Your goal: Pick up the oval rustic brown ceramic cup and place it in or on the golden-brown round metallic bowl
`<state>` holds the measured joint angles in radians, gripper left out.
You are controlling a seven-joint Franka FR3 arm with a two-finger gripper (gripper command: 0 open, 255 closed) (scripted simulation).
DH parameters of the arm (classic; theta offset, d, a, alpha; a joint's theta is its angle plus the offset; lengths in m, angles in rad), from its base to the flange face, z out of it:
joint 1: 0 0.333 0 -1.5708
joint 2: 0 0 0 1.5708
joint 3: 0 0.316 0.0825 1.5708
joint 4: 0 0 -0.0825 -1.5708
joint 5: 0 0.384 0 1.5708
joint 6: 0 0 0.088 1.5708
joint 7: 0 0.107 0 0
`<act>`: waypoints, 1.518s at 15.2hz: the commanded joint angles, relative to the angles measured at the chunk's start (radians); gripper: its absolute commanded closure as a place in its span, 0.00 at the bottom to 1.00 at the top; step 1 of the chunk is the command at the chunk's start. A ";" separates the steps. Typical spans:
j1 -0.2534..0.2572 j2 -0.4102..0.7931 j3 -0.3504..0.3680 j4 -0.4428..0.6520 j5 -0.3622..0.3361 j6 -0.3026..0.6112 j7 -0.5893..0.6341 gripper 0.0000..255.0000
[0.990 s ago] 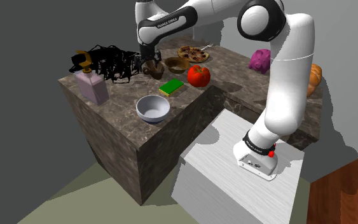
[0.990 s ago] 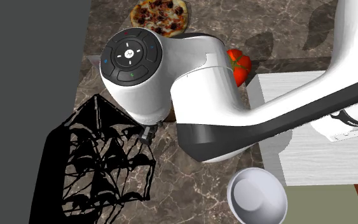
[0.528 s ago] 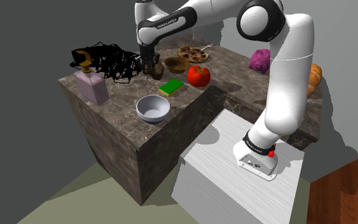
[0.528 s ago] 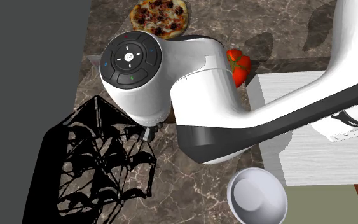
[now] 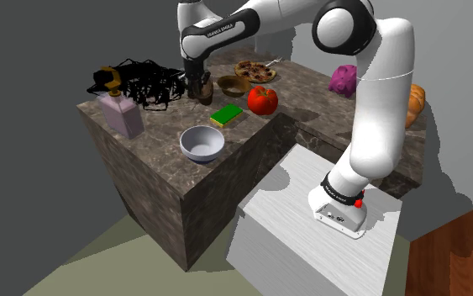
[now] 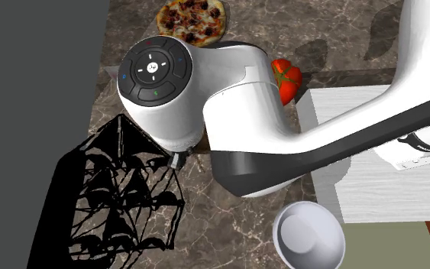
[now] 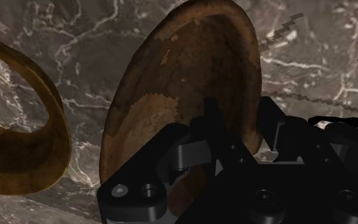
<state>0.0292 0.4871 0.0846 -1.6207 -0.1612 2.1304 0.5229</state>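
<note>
We see the end effector [image 7: 242, 116] pinching the wall of the brown cup [image 7: 184, 76], one finger inside, one outside. The cup is at the far side of the table [image 5: 155, 130], just beside the golden-brown bowl [image 5: 232, 84]; whether it touches the table we cannot tell.

Marble counter [image 5: 163, 119] carries brown bowl [image 5: 232, 84], grey bowl [image 5: 202, 143], tomato [image 5: 262, 100], pizza [image 5: 254, 71].

bowl [image 5: 232, 85] on ctr [image 5: 163, 126] | cup [image 7: 184, 83] just beside | pizza [image 5: 254, 71] behind bowl

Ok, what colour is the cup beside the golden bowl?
Mottled brown cup, dark with lighter tan patches; the wrist view shows it best.
</note>
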 commanded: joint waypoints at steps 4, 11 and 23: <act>0.000 -0.014 0.006 0.005 0.008 -0.033 -0.008 1.00; 0.000 -0.047 0.009 0.050 0.016 -0.111 -0.018 1.00; 0.001 -0.082 0.012 0.159 0.025 -0.254 -0.035 1.00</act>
<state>0.0302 0.4085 0.0965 -1.4695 -0.1365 1.8874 0.4893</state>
